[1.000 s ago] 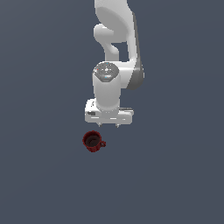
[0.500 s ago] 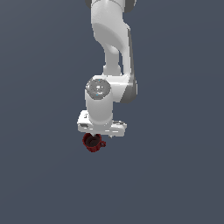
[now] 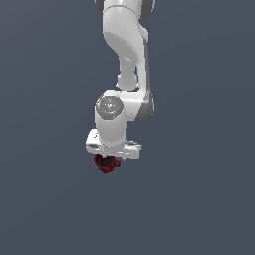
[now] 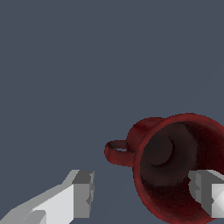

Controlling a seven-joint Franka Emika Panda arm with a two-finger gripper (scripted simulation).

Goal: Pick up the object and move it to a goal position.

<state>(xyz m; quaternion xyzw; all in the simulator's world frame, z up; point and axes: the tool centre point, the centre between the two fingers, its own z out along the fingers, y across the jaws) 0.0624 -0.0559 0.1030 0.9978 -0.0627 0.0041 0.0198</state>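
The object, a small dark red mug with a loop handle, stands on the grey floor and is partly hidden under my white hand in the exterior view. My gripper is above it and off towards its handle side, very close. In the wrist view the mug shows its dark interior, with its handle pointing sideways. My gripper is open: one finger is clear of the mug beyond the handle, and the other finger sits over the mug's far rim. I hold nothing.
A plain dark grey floor lies all around the mug. My arm rises straight up behind the hand.
My arm has come down and towards the exterior view's left. The hand went from above and beside the mug to partly over it, now covering only its back edge.
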